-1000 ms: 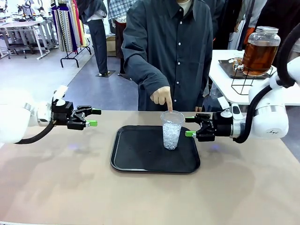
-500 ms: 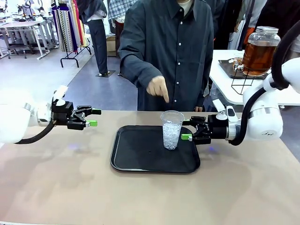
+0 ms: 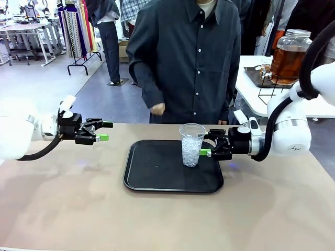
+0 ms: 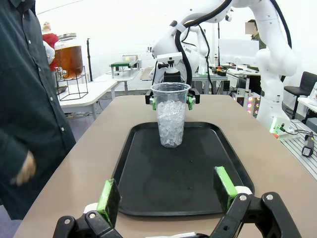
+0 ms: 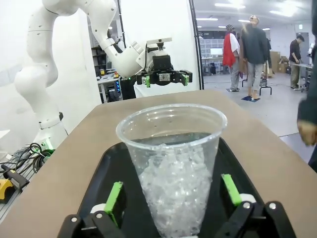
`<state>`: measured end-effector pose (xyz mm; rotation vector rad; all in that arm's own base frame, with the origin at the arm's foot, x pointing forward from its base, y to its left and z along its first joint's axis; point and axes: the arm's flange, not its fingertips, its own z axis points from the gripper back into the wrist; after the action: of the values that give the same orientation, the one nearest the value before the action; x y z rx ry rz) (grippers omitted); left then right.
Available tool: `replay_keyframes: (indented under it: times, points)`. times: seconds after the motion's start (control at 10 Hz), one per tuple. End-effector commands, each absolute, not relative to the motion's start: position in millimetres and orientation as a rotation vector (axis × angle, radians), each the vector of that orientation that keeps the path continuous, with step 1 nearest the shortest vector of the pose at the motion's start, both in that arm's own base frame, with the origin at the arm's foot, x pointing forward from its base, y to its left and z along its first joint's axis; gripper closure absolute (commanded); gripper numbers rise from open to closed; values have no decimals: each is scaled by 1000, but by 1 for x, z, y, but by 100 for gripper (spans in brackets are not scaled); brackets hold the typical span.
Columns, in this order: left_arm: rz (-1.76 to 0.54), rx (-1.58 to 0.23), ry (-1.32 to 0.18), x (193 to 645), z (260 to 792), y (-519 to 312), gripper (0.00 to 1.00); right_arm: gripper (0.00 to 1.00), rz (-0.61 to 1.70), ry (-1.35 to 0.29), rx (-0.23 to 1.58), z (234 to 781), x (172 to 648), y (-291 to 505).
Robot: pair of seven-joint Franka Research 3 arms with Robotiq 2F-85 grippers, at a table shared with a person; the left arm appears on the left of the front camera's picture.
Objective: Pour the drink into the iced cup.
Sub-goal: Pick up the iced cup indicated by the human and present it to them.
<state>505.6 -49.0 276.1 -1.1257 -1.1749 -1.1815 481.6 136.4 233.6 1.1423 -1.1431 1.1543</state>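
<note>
The iced cup point(image 3: 192, 145), clear plastic and about half full of ice, stands upright on the right half of a black tray point(image 3: 152, 172). My right gripper point(image 3: 207, 145) is open at the cup's right side. In the right wrist view the cup point(image 5: 173, 158) stands between the green pads point(image 5: 115, 196), apart from both. My left gripper point(image 3: 104, 131) hangs open above the table to the left of the tray, facing the cup point(image 4: 170, 114) across the tray point(image 4: 198, 158). The drink point(image 3: 289, 60), amber in a lidded glass jar, sits on a wire stand on a white table at the far right.
A person in a dark shirt stands behind the table's far edge, one hand point(image 3: 157, 109) drawn back at waist height. The tan tabletop point(image 3: 63, 198) around the tray is bare. The jar's side table stands beyond my right arm.
The person's hand, which pointed at the cup's rim, has pulled back to the body. My right gripper has slid left until its fingers flank the cup. The left arm has not moved.
</note>
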Motion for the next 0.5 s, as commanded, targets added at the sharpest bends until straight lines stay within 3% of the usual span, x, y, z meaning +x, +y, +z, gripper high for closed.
replay_keyframes:
  times: [0.0,0.4]
  points:
    - [-1182,-1123,-1177,504,278,-49,0,0,1146,-1132,1148,232,490,151]
    - [-1182,-1123,-1177,504,278,-49,0,0,1147,-1104,1167,227,498,173]
